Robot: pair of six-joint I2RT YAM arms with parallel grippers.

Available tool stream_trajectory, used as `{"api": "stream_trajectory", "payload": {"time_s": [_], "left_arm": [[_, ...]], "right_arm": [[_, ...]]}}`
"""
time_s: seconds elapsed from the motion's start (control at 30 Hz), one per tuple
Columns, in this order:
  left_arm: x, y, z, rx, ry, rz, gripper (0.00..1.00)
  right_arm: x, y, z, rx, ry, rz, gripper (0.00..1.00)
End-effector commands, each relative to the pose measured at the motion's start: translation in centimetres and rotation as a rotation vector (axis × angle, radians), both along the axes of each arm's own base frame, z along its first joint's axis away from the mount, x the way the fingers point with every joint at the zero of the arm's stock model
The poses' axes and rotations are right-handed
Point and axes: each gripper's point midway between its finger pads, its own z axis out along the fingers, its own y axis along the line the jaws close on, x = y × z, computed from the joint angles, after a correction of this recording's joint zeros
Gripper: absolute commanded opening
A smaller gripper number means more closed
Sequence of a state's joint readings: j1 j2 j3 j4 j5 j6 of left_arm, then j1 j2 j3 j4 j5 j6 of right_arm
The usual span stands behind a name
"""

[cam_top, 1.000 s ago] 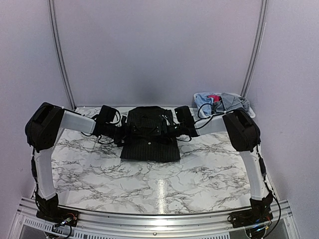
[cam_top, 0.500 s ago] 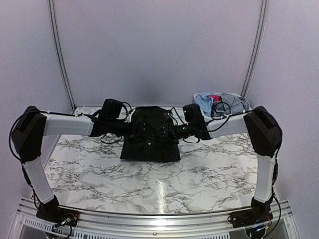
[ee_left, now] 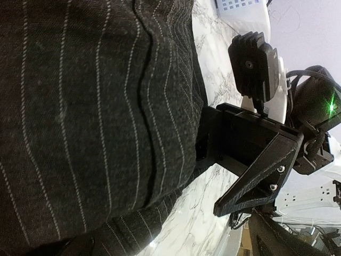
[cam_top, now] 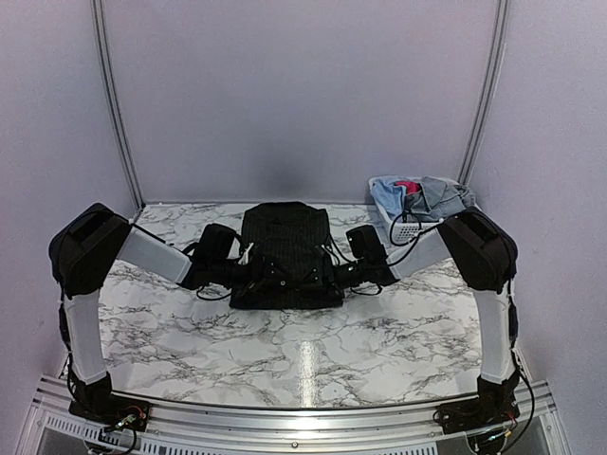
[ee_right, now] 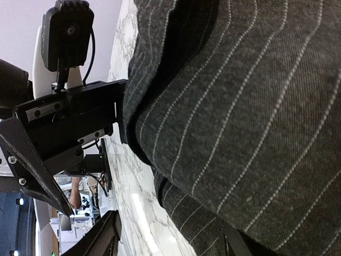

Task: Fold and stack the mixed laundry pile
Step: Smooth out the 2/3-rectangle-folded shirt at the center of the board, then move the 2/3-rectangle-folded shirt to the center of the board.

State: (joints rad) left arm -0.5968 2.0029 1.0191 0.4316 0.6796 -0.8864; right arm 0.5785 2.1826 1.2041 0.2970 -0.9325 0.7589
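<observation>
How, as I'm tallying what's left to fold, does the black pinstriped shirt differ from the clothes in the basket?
The black pinstriped shirt is dark; the basket clothes are light blue, grey and pink-red. The shirt lies flat; the basket clothes are crumpled. The shirt rests on the marble table; the basket clothes fill a white basket at its far right. Both are soft garments.

My left arm (cam_top: 156,256) and right arm (cam_top: 490,327) are white tubes between black joint housings; thin black cables (cam_top: 393,224) loop near my wrists; silver screws dot a black triangular bracket (ee_left: 256,178).
</observation>
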Motion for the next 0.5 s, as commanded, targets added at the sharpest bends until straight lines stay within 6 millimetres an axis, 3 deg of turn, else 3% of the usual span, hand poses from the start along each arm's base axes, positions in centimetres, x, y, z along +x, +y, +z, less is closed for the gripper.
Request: {"api": "stream_trajectory", "payload": {"time_s": [0.0,0.1,0.2,0.3,0.47], "left_arm": [[-0.8,1.5,0.8,0.044,0.000,0.013,0.99],[0.1,0.9,5.0,0.002,-0.091,-0.018,0.99],[1.5,0.8,6.6,-0.002,-0.122,-0.017,0.99],[3.5,1.0,6.5,-0.006,-0.123,0.010,0.99],[5.6,-0.2,5.1,-0.007,-0.106,0.011,0.99]], "right_arm": [[-1.1,-0.9,0.0,-0.061,0.011,-0.002,0.62],[-0.3,-0.1,4.5,0.009,-0.076,0.020,0.62],[0.9,0.4,7.2,0.038,-0.136,0.021,0.61],[2.2,1.0,7.6,0.050,-0.150,0.018,0.59],[3.9,2.2,5.9,0.059,-0.126,0.011,0.55]]}}
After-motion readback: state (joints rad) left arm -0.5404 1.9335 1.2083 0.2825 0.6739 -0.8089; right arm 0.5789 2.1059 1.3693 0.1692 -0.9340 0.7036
